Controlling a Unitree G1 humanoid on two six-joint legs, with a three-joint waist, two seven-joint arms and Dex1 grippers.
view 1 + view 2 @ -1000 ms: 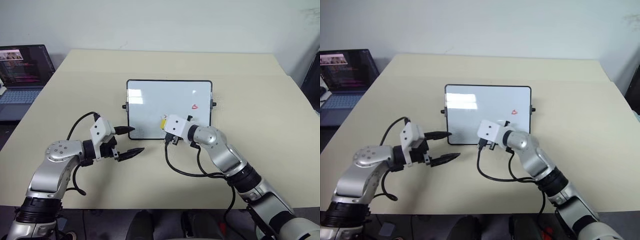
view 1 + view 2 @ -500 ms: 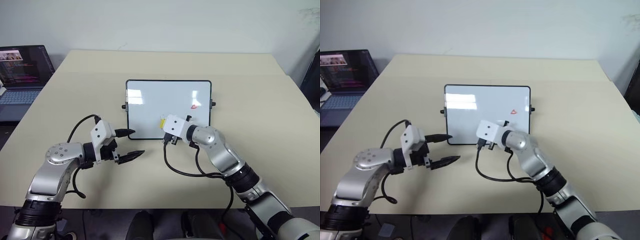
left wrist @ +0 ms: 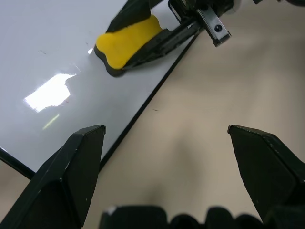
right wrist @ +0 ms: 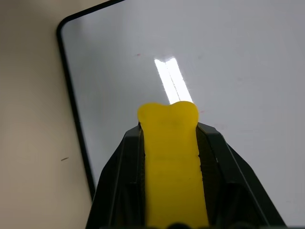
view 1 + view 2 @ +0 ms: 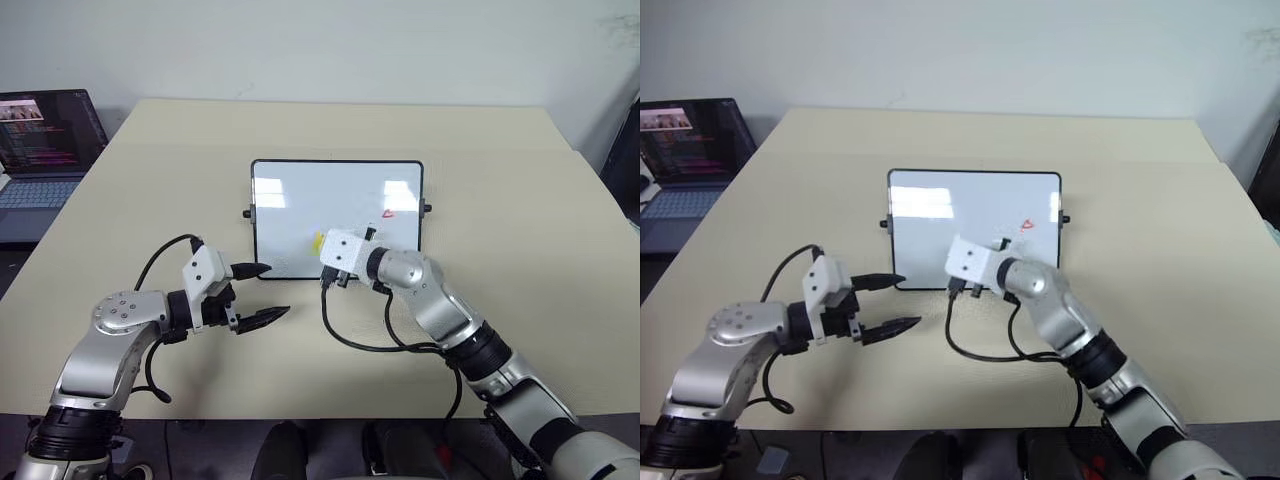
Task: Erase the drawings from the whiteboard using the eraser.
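The whiteboard point(image 5: 300, 200) lies flat in the middle of the table, its long side towards me. One small red drawing point(image 5: 392, 211) sits on its right part. My right gripper point(image 5: 322, 243) is shut on the yellow eraser point(image 4: 170, 157), over the board's near middle and left of the red mark. In the left wrist view the eraser point(image 3: 127, 42) rests dark side down on or just above the glossy surface, close to the board's near edge. My left gripper point(image 5: 262, 292) stands open with nothing in it, above the table just off the board's near left corner.
An open laptop point(image 5: 45, 140) stands at the far left, beyond the table's edge. Black cables loop from both wrists over the table in front of the board. Small black knobs stick out from the board's short sides. Pale glare streaks lie on the board's upper left.
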